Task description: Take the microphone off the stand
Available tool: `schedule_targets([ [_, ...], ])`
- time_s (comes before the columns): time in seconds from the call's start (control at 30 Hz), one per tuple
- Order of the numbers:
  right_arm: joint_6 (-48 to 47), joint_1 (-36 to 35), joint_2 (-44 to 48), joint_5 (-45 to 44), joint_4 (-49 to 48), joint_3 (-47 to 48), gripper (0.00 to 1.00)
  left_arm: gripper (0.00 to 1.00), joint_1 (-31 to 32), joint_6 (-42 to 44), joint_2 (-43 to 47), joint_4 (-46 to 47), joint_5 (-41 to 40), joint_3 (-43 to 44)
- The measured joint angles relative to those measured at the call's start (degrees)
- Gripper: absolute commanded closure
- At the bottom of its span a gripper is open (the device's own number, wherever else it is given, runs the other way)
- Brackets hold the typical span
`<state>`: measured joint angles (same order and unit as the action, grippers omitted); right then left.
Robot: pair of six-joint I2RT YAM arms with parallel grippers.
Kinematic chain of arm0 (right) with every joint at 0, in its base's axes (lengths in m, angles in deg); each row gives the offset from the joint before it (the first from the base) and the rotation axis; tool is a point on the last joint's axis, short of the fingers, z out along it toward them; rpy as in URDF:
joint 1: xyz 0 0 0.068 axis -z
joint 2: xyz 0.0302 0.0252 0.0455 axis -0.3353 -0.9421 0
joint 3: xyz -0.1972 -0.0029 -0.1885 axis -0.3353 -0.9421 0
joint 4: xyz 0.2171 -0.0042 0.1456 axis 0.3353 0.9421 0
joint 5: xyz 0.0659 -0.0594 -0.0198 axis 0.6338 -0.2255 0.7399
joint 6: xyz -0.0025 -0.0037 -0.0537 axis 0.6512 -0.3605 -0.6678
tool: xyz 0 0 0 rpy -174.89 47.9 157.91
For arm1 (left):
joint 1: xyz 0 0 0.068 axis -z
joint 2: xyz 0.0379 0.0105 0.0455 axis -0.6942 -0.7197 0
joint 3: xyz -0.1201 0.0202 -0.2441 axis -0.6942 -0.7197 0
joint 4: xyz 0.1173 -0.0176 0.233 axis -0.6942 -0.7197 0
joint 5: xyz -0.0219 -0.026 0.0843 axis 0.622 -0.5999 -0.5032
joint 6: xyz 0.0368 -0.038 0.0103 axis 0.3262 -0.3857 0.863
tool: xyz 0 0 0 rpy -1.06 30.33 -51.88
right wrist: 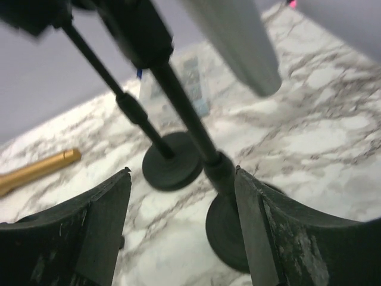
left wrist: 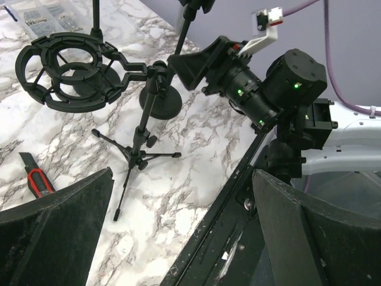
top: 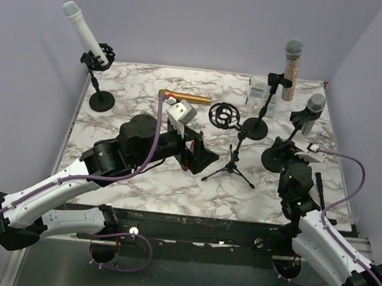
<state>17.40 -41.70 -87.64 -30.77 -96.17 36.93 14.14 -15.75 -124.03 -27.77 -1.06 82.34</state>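
A grey microphone (top: 311, 112) sits tilted in a black stand (top: 275, 158) at the right of the table. My right gripper (top: 286, 155) is low at this stand. In the right wrist view it (right wrist: 183, 171) is open, with the stand's pole (right wrist: 190, 125) just inside the right finger and the microphone's lower end (right wrist: 238, 47) above. My left gripper (top: 202, 156) is open over mid-table, holding nothing (left wrist: 183, 173). A white microphone (top: 86, 35) stands in a stand at the far left. A glitter microphone (top: 291, 68) stands at the back right.
A gold microphone (top: 185, 97) lies flat at the back. An empty shock mount (top: 224, 116) on a tripod (top: 230, 167) stands mid-table. The glitter microphone's round base (right wrist: 172, 161) is close behind the right stand. A clear box (top: 256, 94) sits at the back, and a red cutter (left wrist: 36, 179) lies near the left fingers.
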Motion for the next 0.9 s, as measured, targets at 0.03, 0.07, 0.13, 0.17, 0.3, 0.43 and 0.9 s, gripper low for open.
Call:
schedule_targets([
  [0.03, 2.14, 0.0, 0.52, 1.4, 4.15, 0.79, 0.2, 0.01, 0.0, -0.07, 0.11, 0.15, 0.0, -0.13],
  [0.07, 3.65, 0.0, 1.09, 3.06, 8.26, 1.53, 0.19, 0.01, 0.0, -0.24, 0.39, 0.63, -0.04, -0.48],
  [0.13, 7.98, 0.0, 2.16, 6.6, 15.41, 2.62, 0.18, 0.01, 0.0, -0.63, 1.07, 1.07, -0.13, -1.27],
  [0.17, 9.42, 0.0, 2.73, 9.11, 18.21, 2.82, 0.17, 0.01, 0.0, -0.79, 1.49, 1.14, -0.2, -1.7],
  [0.3, 15.43, 0.0, 3.91, 18.73, 28.11, 3.15, 0.16, 0.01, 0.0, -1.09, 2.25, 1.46, -1.25, -2.78],
  [0.43, 18.6, 0.0, 3.19, 29.31, 34.67, 4.52, 0.16, 0.01, 0.0, -1.55, 2.16, 1.64, -1.53, -2.86],
  [0.9, 34.27, 0.04, 4.79, 61.18, 25.0, 3.28, 0.24, 0.04, -12.48, -14.34, -3.72, 7.02, 7.3, -4.57],
])
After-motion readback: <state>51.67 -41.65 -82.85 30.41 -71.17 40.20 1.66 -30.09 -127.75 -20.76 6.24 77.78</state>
